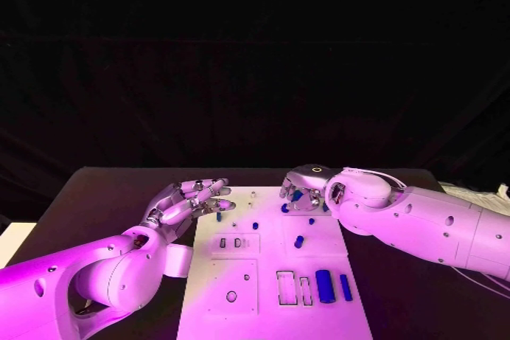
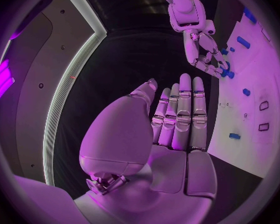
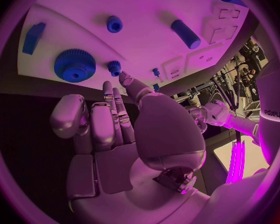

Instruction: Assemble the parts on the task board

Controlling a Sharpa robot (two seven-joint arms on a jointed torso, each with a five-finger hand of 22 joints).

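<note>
The white task board (image 1: 271, 255) lies lengthwise down the middle of the table. My right hand (image 1: 304, 186) hovers over its far end, fingers curled. In the right wrist view, the right hand (image 3: 115, 119) has its fingertips close to a small blue gear (image 3: 114, 67) beside a large blue gear (image 3: 74, 64); I cannot tell if they touch. A blue block (image 3: 33, 37), a round peg (image 3: 114, 23) and a cylinder (image 3: 185, 33) lie nearby. My left hand (image 1: 194, 197) floats open at the board's far left edge, its fingers (image 2: 180, 109) straight and side by side.
Further blue pieces lie along the board: a short peg (image 1: 256, 225), another (image 1: 298, 242), and two long bars (image 1: 325, 286) by the rectangular slots (image 1: 287, 288) at the near end. Black table (image 1: 106, 200) flanks the board on both sides.
</note>
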